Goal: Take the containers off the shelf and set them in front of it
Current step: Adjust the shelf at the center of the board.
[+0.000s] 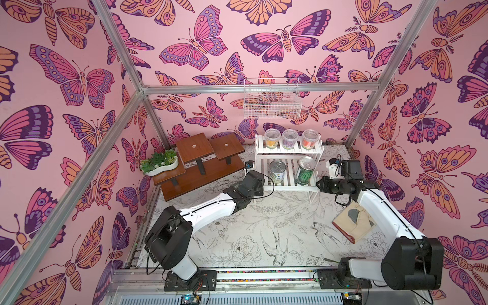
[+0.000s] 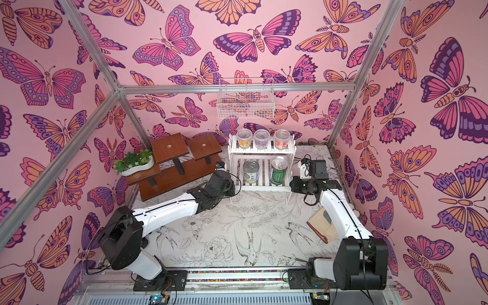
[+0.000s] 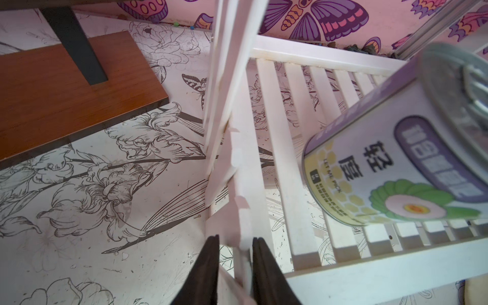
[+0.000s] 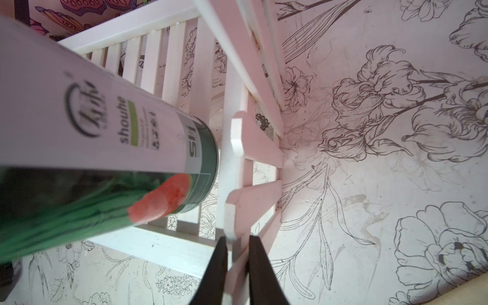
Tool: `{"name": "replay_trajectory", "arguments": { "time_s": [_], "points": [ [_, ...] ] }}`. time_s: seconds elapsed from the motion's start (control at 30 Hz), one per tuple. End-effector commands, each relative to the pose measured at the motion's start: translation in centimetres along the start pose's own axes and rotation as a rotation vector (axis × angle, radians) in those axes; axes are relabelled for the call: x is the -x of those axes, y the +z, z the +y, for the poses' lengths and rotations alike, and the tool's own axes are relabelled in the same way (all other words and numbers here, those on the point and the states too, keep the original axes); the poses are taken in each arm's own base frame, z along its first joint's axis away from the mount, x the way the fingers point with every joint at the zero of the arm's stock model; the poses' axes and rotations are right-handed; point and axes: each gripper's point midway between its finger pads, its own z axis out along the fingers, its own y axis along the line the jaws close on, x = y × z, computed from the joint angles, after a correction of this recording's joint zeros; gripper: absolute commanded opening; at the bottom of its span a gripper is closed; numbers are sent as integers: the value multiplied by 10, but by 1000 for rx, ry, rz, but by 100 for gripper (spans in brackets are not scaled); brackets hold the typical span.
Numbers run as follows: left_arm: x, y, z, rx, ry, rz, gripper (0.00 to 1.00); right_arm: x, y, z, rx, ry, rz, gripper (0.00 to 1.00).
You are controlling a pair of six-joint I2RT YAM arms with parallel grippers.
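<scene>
The white slatted shelf [image 1: 289, 188] stands at the back. Its top tier carries three clear tubs with yellow [image 1: 272, 138], purple [image 1: 289, 139] and orange [image 1: 309, 139] contents. On the lower tier stand a pale-labelled can [image 1: 277, 171] [image 3: 396, 163] and a green-striped can [image 1: 305, 170] [image 4: 105, 158]. My left gripper [image 3: 235, 239] is shut on the shelf's left side frame [image 3: 237, 184], beside the pale can. My right gripper [image 4: 237, 237] is shut on the right side frame [image 4: 253, 148], beside the green can. Neither touches a can. In both top views the wrists hide the fingertips.
A brown stepped stand [image 1: 200, 163] with a white planter [image 1: 159, 162] sits left of the shelf, close to my left arm. A white wire basket [image 1: 272, 99] hangs on the back wall above. A beige mitt [image 1: 353, 221] lies under my right forearm.
</scene>
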Motion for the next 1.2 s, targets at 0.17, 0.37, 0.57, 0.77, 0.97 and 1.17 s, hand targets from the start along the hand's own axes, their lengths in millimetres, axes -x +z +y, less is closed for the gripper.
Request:
{"name": "replay_trajectory", "arguments": {
  "time_s": [0.17,0.37,0.57,0.77,0.97,1.17],
  "points": [
    [-35,-1,62,224,68,94,10,-6,0,-9,-30,5,14,4],
    [-39,-13,79,266,70,94,6,-13,-1,-2,-7,-2,22,0],
    [-45,-29,98,308,70,94,4,-21,1,12,4,-28,36,0],
    [-53,-44,121,355,64,96,4,-33,2,27,9,-57,54,0],
    [-59,-54,141,386,45,101,4,-49,1,34,-6,-79,80,0],
    [-61,-60,148,403,50,105,4,-61,-5,34,-23,-81,93,0]
  ]
}}
